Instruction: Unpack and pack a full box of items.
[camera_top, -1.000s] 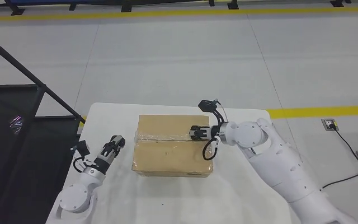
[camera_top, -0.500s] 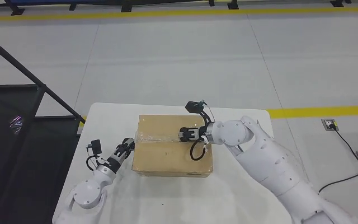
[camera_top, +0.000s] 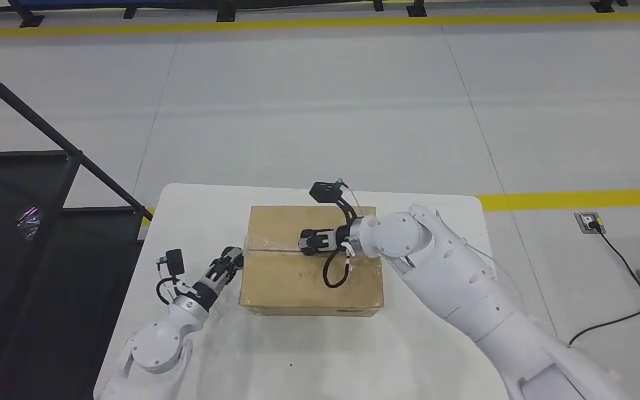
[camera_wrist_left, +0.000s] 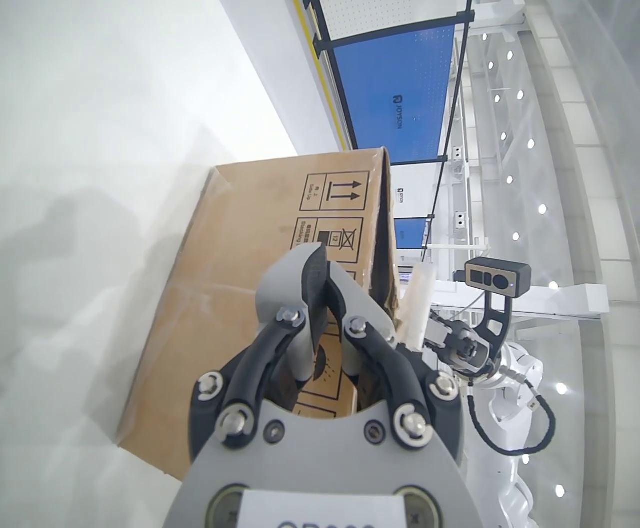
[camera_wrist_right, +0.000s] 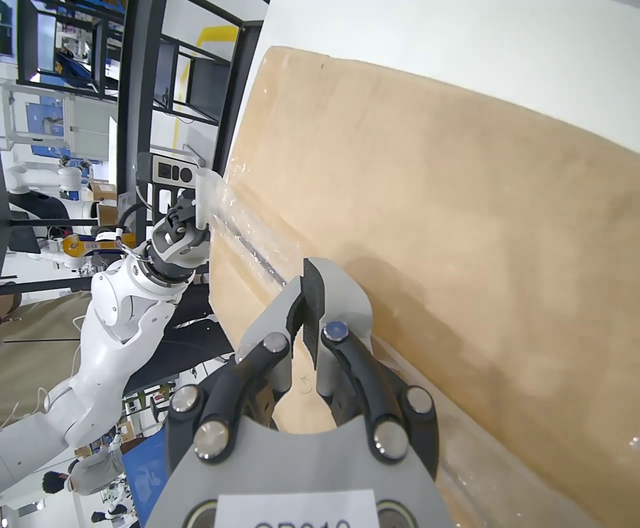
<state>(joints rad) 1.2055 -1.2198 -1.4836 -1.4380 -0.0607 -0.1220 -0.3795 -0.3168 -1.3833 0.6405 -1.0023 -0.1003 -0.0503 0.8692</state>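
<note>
A closed brown cardboard box (camera_top: 300, 282) stands in the middle of the white table (camera_top: 430, 345), its top seam sealed with clear tape (camera_top: 268, 249). My right gripper (camera_top: 306, 241) lies on the box top, shut, its tips on the tape seam (camera_wrist_right: 252, 247) near the middle. My left gripper (camera_top: 232, 261) is shut and rests against the box's left side wall (camera_wrist_left: 240, 260), close to the upper edge. In the left wrist view the right gripper (camera_wrist_left: 419, 295) peeks over the box edge. In the right wrist view the left gripper (camera_wrist_right: 202, 192) stands at the far end of the seam.
A black frame with dark cloth (camera_top: 40, 240) stands just left of the table. Bare table surface lies in front of the box and to its right. A floor socket with a cable (camera_top: 588, 222) is off to the right.
My right gripper has slid left along the tape seam from the box's right edge to its middle. My left gripper has moved right, up against the box's left side.
</note>
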